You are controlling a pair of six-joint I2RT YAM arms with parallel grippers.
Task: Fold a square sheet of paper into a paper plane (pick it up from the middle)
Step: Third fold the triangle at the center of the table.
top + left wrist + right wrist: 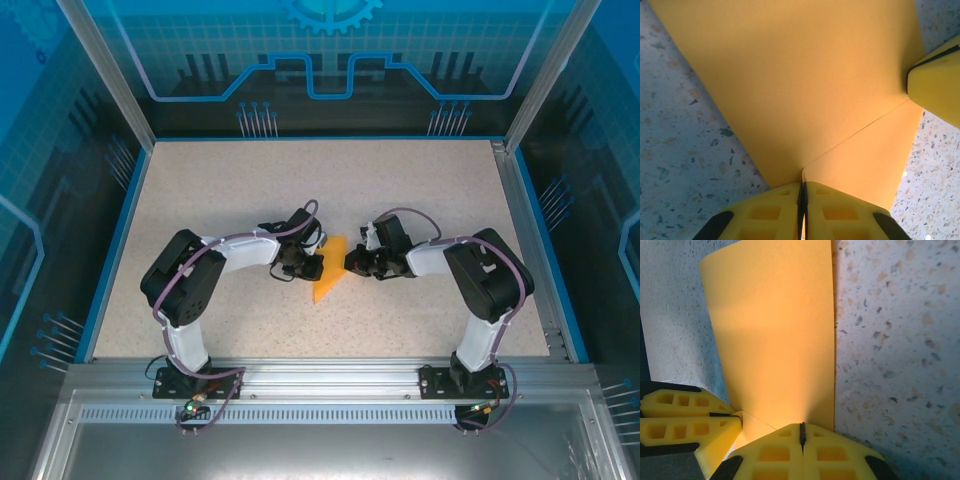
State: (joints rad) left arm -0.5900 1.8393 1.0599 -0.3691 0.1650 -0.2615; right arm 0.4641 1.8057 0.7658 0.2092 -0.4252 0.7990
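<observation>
Two arms: they reach in and meet over the middle of the speckled table (250, 190).
On the left: the left gripper (297, 262) (802, 187) pinches one edge of the paper tight.
In the middle: the orange-yellow sheet of paper (328, 275) (805, 85) (780, 340) is folded, with a crease, and sits between both grippers.
On the right: the right gripper (352, 262) (801, 427) is closed tight on the other edge.

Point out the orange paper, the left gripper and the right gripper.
orange paper (328, 275): top view, its visible middle.
left gripper (803, 187): left wrist view, between its shut jaws' tips.
right gripper (801, 427): right wrist view, between its shut jaws' tips.
</observation>
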